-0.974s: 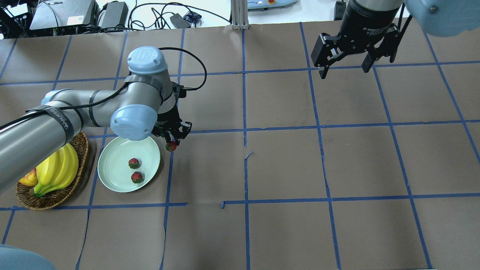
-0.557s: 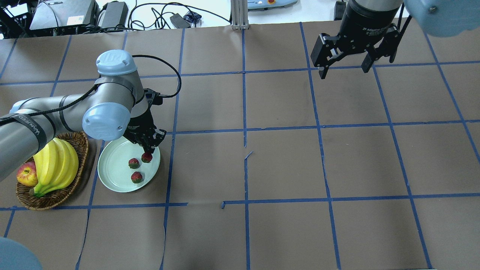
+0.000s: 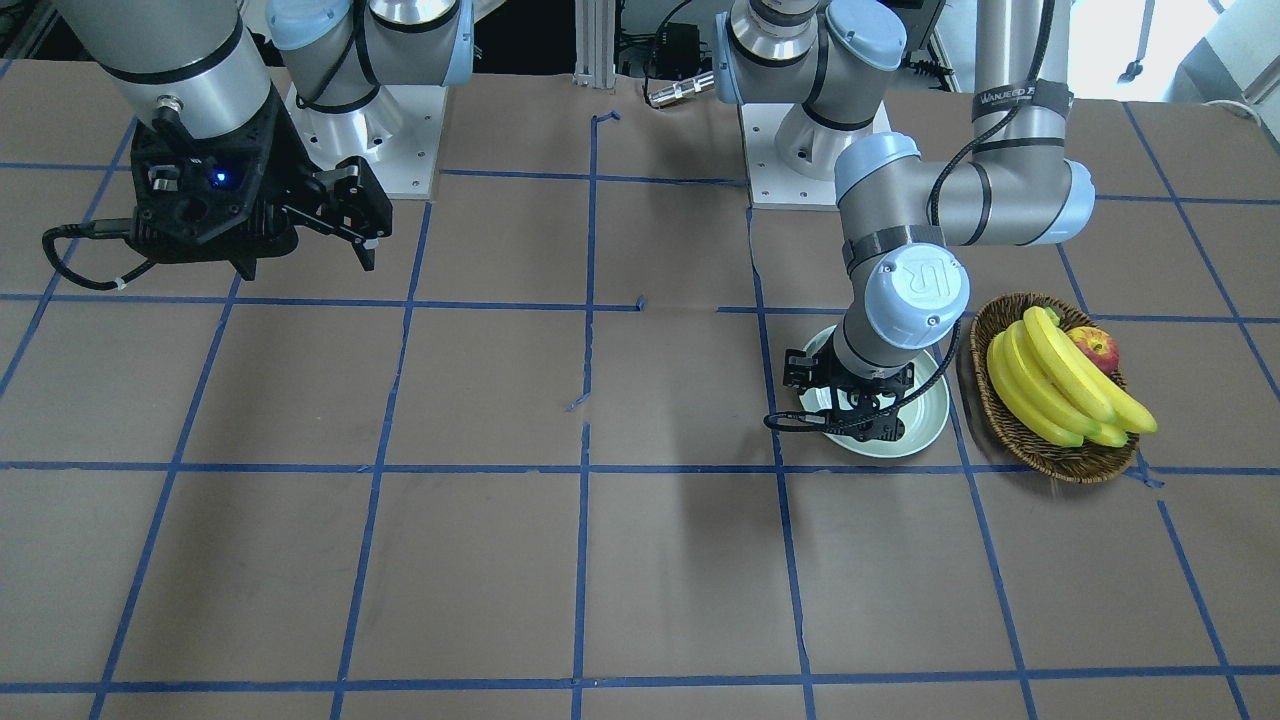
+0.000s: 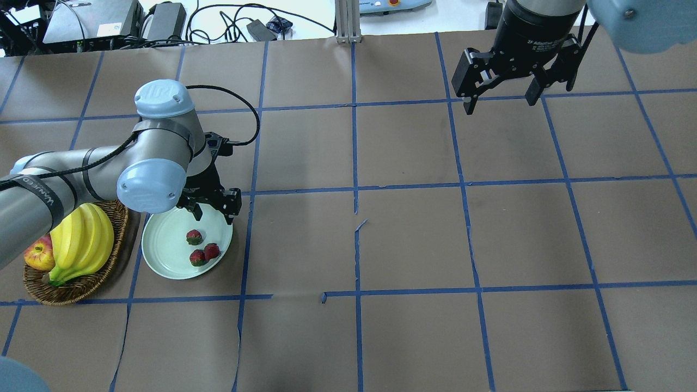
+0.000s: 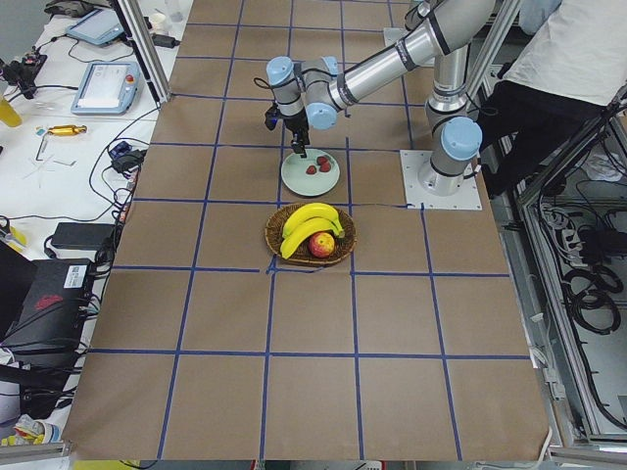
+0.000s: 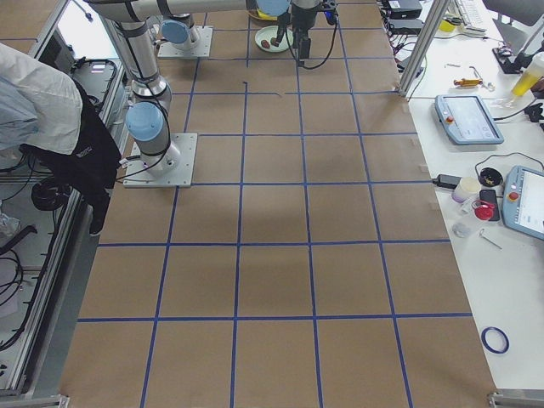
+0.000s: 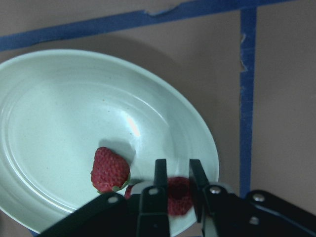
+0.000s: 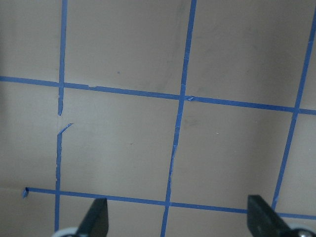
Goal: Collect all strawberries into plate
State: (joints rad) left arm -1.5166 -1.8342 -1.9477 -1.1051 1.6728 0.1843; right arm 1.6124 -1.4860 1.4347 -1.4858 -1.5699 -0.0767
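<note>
The pale mint plate [image 4: 163, 239] sits at the table's left and holds three strawberries: one [image 4: 194, 237] toward the middle, one [image 4: 198, 257] nearer me, and one [image 4: 212, 251] beside it on the right. My left gripper [image 4: 213, 216] hangs just above the plate's far right rim, jaws apart and empty. In the left wrist view the plate [image 7: 59, 108] fills the left and middle of the frame, one strawberry [image 7: 109, 170] lies free, and another [image 7: 177, 195] shows between the fingers [image 7: 160, 173]. My right gripper [image 4: 500, 103] is open and empty, high over the far right.
A brown wicker basket [image 4: 117, 218] with bananas [image 4: 81, 242] and an apple [image 4: 38, 256] stands just left of the plate. Brown paper with blue tape lines covers the table. Cables and boxes lie beyond the far edge.
My left gripper carried the third strawberry from right of the plate over it and opened. That strawberry now lies on the plate beside the near one. The right arm has not moved.
</note>
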